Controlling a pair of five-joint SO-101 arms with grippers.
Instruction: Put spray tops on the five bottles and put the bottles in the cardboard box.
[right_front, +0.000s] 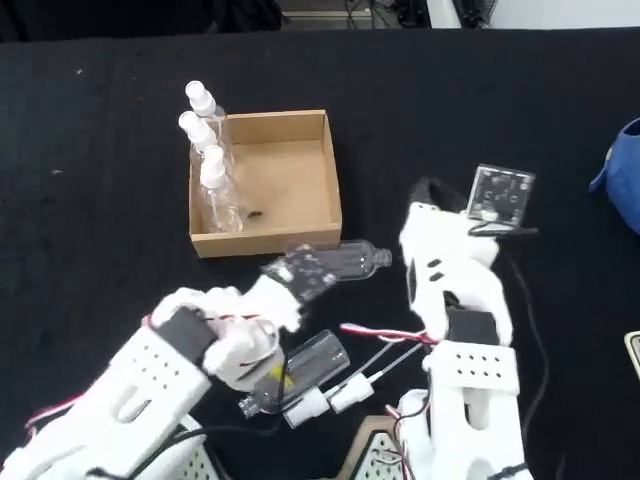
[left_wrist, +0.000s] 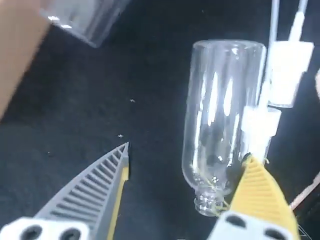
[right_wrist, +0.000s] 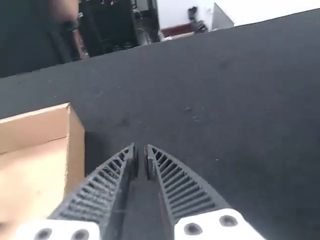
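Note:
The cardboard box (right_front: 300, 150) holds three clear bottles with white spray tops (right_front: 212, 165) along one wall. A topless clear bottle (right_front: 352, 260) lies just outside the box's front corner. A second topless bottle (right_front: 305, 365) (left_wrist: 220, 115) lies beside two loose spray tops (right_front: 330, 398) (left_wrist: 287, 70). My left gripper (right_front: 265, 368) (left_wrist: 186, 152) is open low over this bottle, its yellow finger (left_wrist: 255, 190) by the neck. My right gripper (right_front: 425, 192) (right_wrist: 140, 147) is shut and empty, hovering to the right of the box (right_wrist: 35, 150).
A blue object (right_front: 625, 185) sits at the table's right edge. Red and white cables (right_front: 385, 335) run between the arms near the loose spray tops. The black cloth behind and to the right of the box is open.

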